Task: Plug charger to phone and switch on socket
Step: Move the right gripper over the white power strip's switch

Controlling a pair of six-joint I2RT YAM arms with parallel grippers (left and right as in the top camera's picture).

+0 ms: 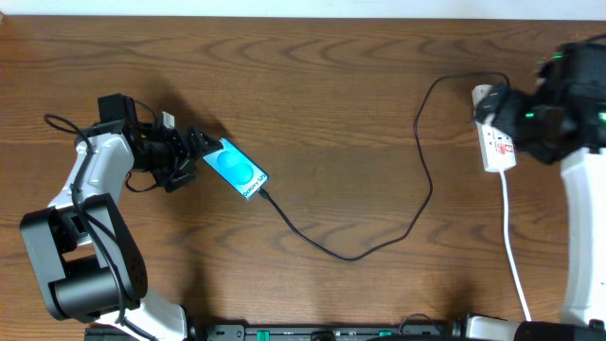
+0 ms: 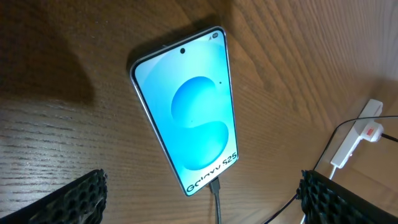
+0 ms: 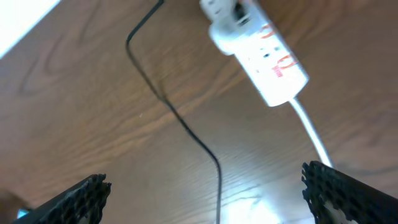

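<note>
L gripper (image 1: 196, 156) is wide open w/ nothing in it, just left of the small rectangular cyan-screen phone (image 1: 237, 169) w/ black edges. Phone lies flat, screen up, on the brown wood-grain table (image 1: 312, 76), left of centre, set diagonally. In the L wrist view the fingers (image 2: 68, 202) sit either side of the phone's lower end, clear of it, no contact. "Galaxy S25" text runs along the screen's bottom edge.

Long thin black charger cable (image 1: 350, 256): its plug tip (image 2: 215, 186) meets the phone's bottom edge and looks seated in the port. From there the cable loops across table centre, bends up and runs to the far end of the narrow white power strip (image 1: 494, 140) w/ red markings, on the table's right side. A white adapter (image 3: 221, 9) sits at that end. A thick white cord (image 1: 512, 246) leaves the other end toward the near table edge.

R gripper (image 3: 204, 176) is wide open too, empty, above the table just beside the power strip. No finger contact w/ the strip in the R wrist view. R arm (image 1: 578, 104) hides part of the strip from overhead. Switch pos: can't tell, R wrist pic is blurred.
</note>
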